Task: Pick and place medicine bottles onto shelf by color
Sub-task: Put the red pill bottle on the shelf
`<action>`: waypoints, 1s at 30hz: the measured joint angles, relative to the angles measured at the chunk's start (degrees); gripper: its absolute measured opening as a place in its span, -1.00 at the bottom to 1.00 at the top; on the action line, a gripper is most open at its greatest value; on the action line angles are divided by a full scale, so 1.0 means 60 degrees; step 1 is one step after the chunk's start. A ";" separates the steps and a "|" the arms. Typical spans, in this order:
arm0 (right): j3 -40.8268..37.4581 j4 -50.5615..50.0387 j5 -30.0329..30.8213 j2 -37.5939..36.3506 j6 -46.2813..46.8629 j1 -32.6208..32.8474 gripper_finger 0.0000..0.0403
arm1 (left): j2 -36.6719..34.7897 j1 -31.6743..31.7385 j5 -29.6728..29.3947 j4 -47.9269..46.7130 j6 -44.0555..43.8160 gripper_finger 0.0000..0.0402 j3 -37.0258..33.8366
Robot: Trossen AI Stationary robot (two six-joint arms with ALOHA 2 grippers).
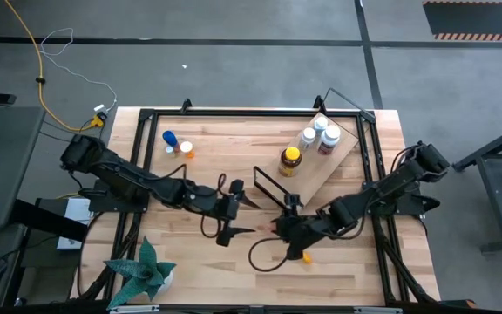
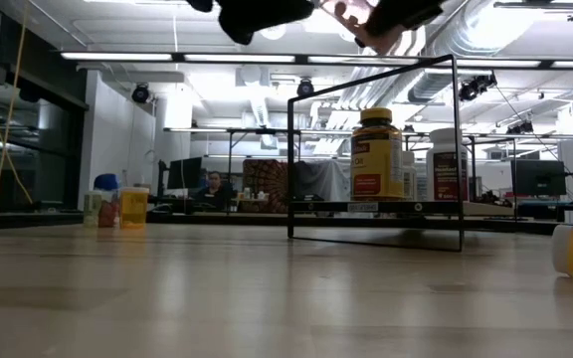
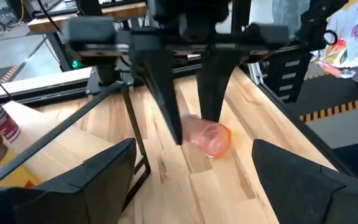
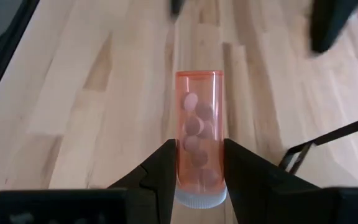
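- High view: the amber yellow-capped bottle [image 1: 290, 160] and white bottles [image 1: 319, 135] stand on the light wooden shelf [image 1: 342, 150]; blue and orange bottles [image 1: 178, 145] wait on the bench [image 1: 199, 262], well beyond the spread left claw [image 1: 236, 209].
- Right wrist view: the right claw [image 4: 198, 163] pinches a translucent orange pill bottle [image 4: 198, 130], not yet shelved.

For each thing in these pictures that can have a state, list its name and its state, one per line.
Right end effector: shut on the orange pill vial.
Left end effector: open, empty.
Amber bottle: upright on the shelf.
White bottles: upright on the shelf.
White-capped yellow-orange vial: lying on the table.
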 joint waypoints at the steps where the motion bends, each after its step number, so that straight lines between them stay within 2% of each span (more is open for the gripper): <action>1: 0.0000 0.0126 0.0083 0.0000 0.0054 -0.0030 -0.43 | 0.0084 0.0006 -0.0024 0.0024 0.0002 0.55 0.0006; 9: 0.0000 0.0698 0.0228 0.0000 -0.0032 -0.0157 -0.43 | 0.0289 0.0015 -0.0398 0.0831 0.0000 0.54 0.0002; 24: 0.0000 0.1318 0.0396 0.0000 0.0178 -0.0497 -0.43 | 0.0343 0.0029 -0.0366 0.0689 -0.0110 0.54 0.0002; 30: 0.0000 0.1318 0.0399 0.0000 0.0398 -0.0584 -0.43 | 0.0343 0.0029 -0.0406 0.0901 0.0007 0.35 0.0002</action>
